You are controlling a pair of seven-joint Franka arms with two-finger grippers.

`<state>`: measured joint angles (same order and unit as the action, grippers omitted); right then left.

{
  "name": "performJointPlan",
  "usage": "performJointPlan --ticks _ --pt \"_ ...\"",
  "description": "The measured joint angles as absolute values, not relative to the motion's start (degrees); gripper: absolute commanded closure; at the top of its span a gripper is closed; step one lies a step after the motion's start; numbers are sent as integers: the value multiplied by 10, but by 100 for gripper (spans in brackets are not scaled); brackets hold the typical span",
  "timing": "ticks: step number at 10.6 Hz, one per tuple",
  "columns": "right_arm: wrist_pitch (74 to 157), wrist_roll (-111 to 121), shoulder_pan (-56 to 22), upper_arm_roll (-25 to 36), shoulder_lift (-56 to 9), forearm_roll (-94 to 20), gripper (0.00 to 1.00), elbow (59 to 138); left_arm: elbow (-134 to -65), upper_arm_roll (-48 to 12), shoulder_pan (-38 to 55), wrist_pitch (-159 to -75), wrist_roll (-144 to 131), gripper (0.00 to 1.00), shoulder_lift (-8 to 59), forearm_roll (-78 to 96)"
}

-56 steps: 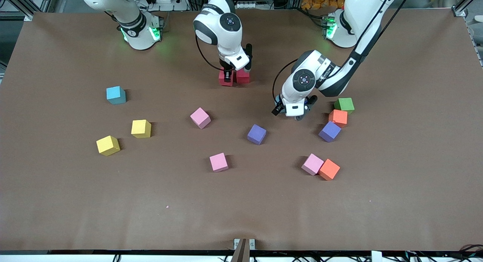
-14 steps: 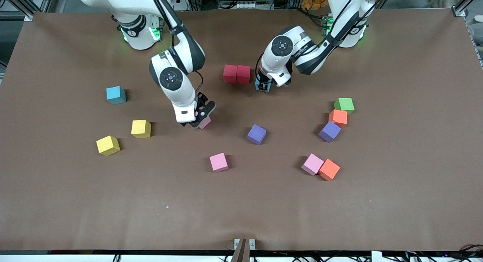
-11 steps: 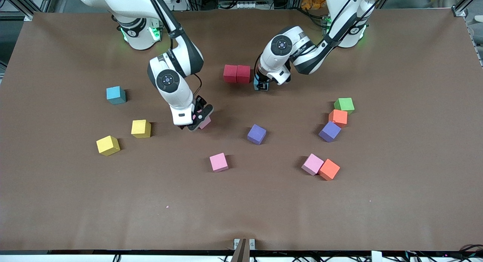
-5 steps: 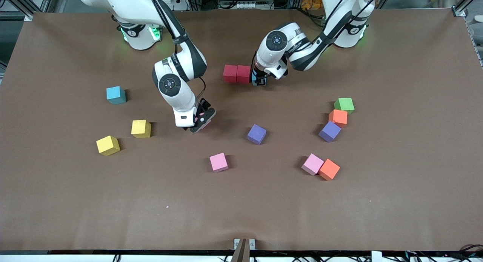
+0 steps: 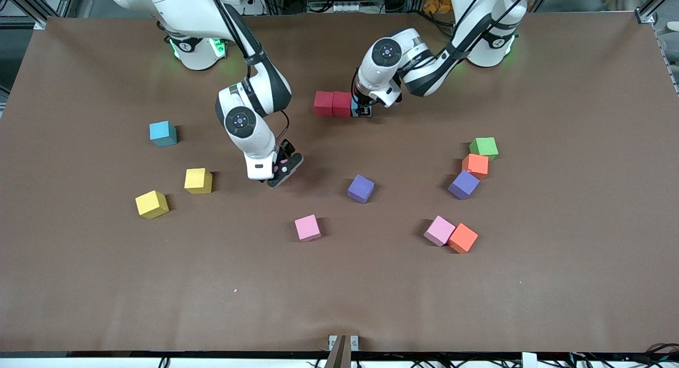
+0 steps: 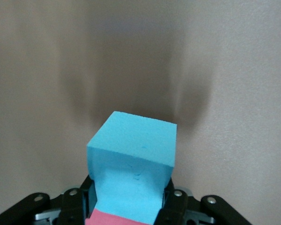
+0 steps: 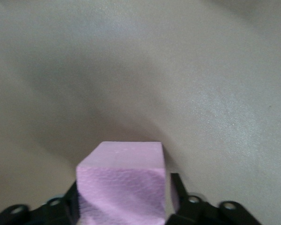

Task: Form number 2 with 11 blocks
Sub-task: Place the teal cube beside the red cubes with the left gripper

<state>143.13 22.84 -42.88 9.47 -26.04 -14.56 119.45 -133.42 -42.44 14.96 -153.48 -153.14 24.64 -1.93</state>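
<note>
Fourteen foam cubes are in view: three pink, two red, two yellow, two purple, two orange, two blue and one green.

Two red cubes (image 5: pixel 332 103) sit flush side by side near the robots' bases, between the two arms. This is all of the digit that lies on the table so far: a short row whose long axis runs from the right arm's end of the table toward the left arm's end.

The left gripper (image 5: pixel 363 110) is at the end of that row nearer the left arm, its fingers clamped on a light blue cube (image 6: pixel 131 154). That cube sits just beside the red pair and in line with it. Whether it touches the table (image 5: pixel 339 294) cannot be told.

The right gripper (image 5: pixel 280 174) is low over the table, nearer the front camera than the red row and toward the right arm's end. In the right wrist view its fingers are open on either side of a pink cube (image 7: pixel 122 187), which the front view hides.

The other blue cube (image 5: pixel 163 133) and the two yellow cubes (image 5: pixel 198 181) lie apart from each other toward the right arm's end. One purple cube (image 5: pixel 361 189) and one pink cube (image 5: pixel 307 228) lie alone mid-table.

Toward the left arm's end, the green cube (image 5: pixel 484 147), an orange cube (image 5: pixel 475 165) and the second purple cube (image 5: pixel 463 184) touch in a slanted chain. Nearer the camera, the last pink cube (image 5: pixel 439 230) touches the second orange cube (image 5: pixel 463 238).
</note>
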Motion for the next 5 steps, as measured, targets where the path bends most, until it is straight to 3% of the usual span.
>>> performJointPlan --ticks 2,3,4,5 --pt "1429 225 -429 95 -260 -146 71 1193 -1335 -425 151 -1539 -1531 73 246 -19" --pt "1425 214 -429 95 -260 -146 71 1190 -1336 -425 151 -1541 -1531 47 246 -19" --pt "1417 197 -429 94 -260 -146 71 1183 -1336 -425 151 -1542 -1531 0 246 -19" --pt "1395 180 -430 93 -260 -146 71 1167 -1336 -425 151 -1542 -1531 0 246 -19"
